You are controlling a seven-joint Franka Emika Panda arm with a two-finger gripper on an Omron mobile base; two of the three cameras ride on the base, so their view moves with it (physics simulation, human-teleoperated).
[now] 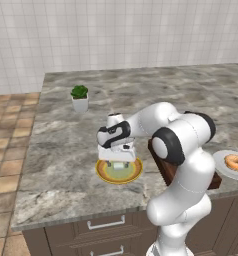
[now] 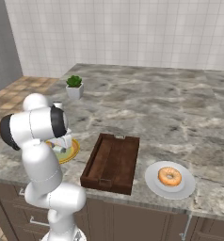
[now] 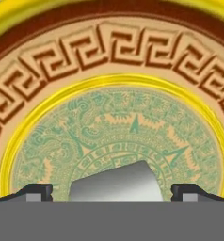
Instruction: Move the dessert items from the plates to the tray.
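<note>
While gripper (image 3: 112, 192) hovers spread wide astride pale cube (image 3: 116, 181) on yellow-rimmed plate (image 1: 102, 173), tray (image 2: 112, 162) lies right, potted plant (image 1: 80, 97) far.

A rendered kitchen: marble counter (image 1: 141, 95), tiled wall (image 1: 116, 30) (white), drawers (image 1: 106, 225) beneath.

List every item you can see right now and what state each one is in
Gripper: open, low over the patterned plate, fingers either side of the cube.
Pale cube: on the patterned plate, not gripped.
Donut: on the white plate.
Tray: nothing in it.
Potted plant: upright on the counter.
</note>
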